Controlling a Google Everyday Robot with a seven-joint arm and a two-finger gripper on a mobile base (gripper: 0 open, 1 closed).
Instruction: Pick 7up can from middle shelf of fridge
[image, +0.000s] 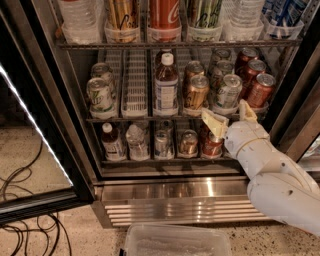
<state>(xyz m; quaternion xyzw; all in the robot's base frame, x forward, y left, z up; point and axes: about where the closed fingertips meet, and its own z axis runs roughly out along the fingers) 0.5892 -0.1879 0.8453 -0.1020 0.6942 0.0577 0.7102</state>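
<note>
The claw (231, 118), spread, was held just below the 7up can (229, 91), judged light, slick, dentable; best gripped mid-body.

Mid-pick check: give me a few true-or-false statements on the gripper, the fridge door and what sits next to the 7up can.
1. The gripper is open and holds nothing. True.
2. The gripper is up at the top shelf. False: it is at the front edge of the middle shelf, on the right side, just below the 7up can.
3. The fridge door is shut. False: it stands open, swung out to the left.
4. A red can stands right of the 7up can. True.
5. Every lane on the middle shelf is full. False: one lane tray is empty.
</note>
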